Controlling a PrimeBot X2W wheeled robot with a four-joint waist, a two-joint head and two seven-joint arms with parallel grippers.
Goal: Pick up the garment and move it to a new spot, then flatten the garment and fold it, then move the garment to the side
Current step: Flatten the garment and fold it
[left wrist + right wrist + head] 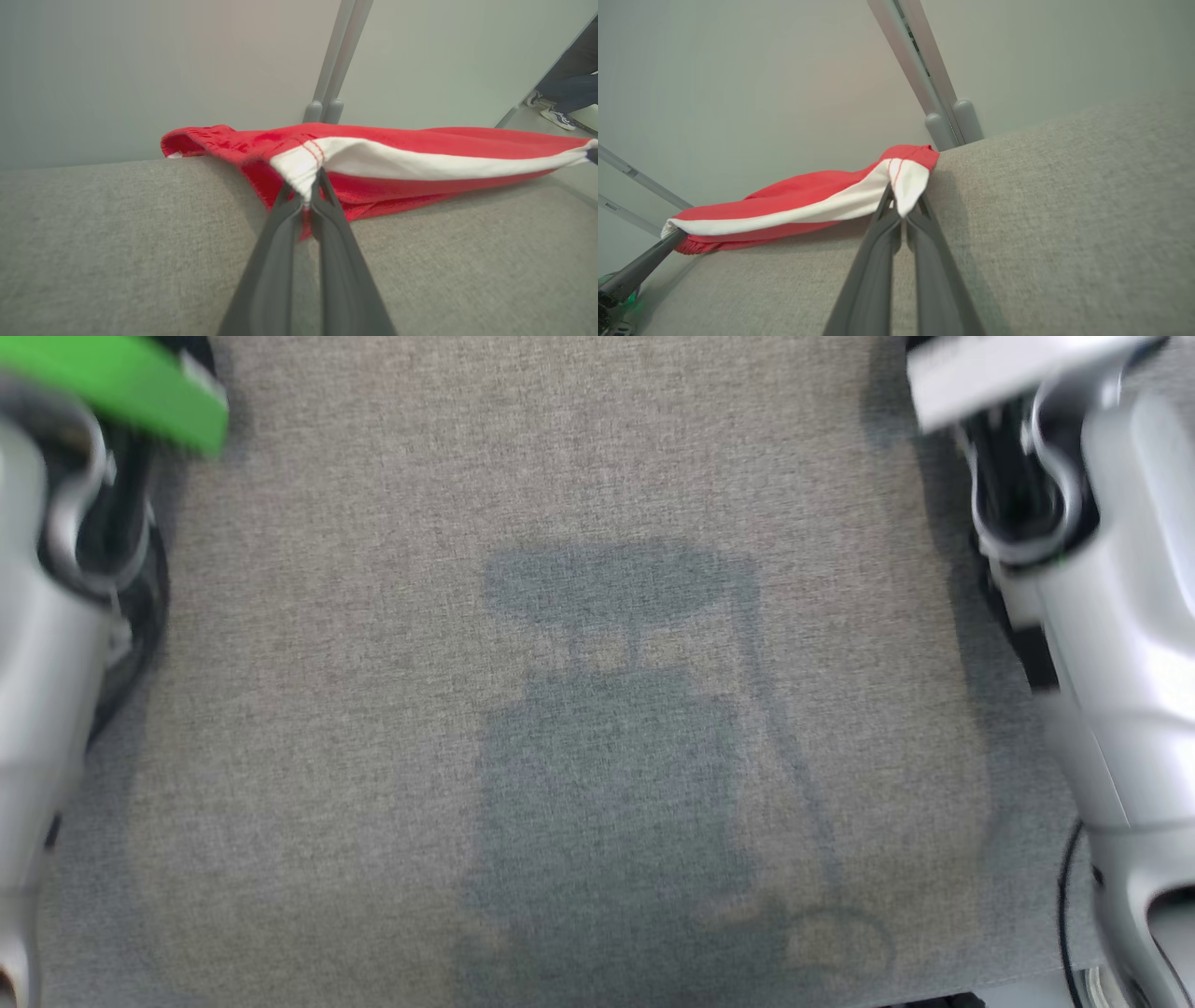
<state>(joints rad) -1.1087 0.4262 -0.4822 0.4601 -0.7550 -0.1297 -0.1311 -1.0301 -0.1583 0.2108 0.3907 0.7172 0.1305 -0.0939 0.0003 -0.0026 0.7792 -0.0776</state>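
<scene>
The garment (420, 140) is red with a broad white stripe and lies stretched along the far edge of the grey fabric table (117, 242). My left gripper (307, 189) is shut on the stripe's near end, the cloth bunched between its tips. In the right wrist view my right gripper (903, 205) is shut on the other end of the garment (798, 191), where the white stripe folds over. The left gripper (672, 233) reaches in from the lower left there, pinching the far end. The cloth sags a little between both grips and rests on the table.
A pale wall with a grey upright post (334, 70) stands right behind the table's far edge. A person's shoes (556, 116) show on the floor at the far right. In the head view my pale forearms (47, 663) (1120, 616) flank the grey table (597, 476), with my shadow across its middle.
</scene>
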